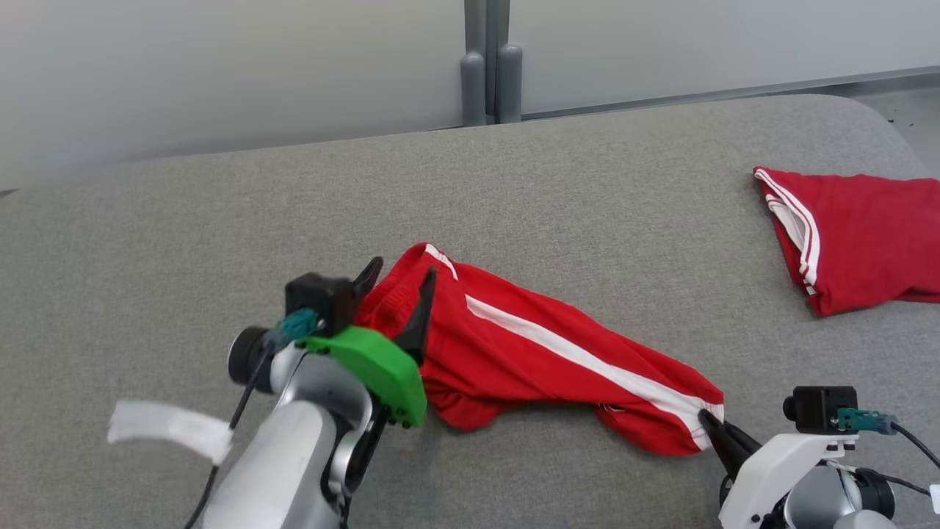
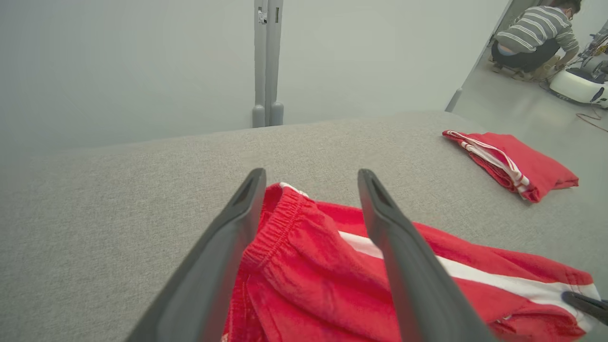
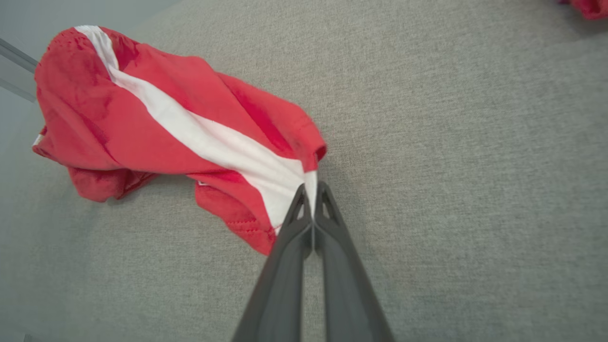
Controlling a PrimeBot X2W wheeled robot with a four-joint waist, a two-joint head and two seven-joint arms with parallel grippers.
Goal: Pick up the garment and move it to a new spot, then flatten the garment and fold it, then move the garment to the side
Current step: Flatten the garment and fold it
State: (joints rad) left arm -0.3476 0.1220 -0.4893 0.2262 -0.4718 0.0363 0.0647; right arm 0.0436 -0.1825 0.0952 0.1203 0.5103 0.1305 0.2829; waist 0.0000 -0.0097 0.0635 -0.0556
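The garment [image 1: 529, 345] is a pair of red shorts with a white side stripe, lying crumpled and stretched out on the grey padded table [image 1: 220, 220]. My left gripper [image 1: 400, 283] hovers open over the elastic waistband end [image 2: 285, 223], one finger on each side of it. My right gripper [image 1: 706, 420] is shut on the hem of the garment [image 3: 190, 128] at the white stripe, its fingertips [image 3: 304, 199] pinching the cloth edge. In the left wrist view the right gripper's tip [image 2: 586, 304] shows at the far right of the garment.
A second red garment [image 1: 859, 235] with white stripes lies folded at the table's right edge. A grey partition wall and post [image 1: 488, 66] stand behind the table. A person [image 2: 534, 38] crouches on the floor far behind the table's right end.
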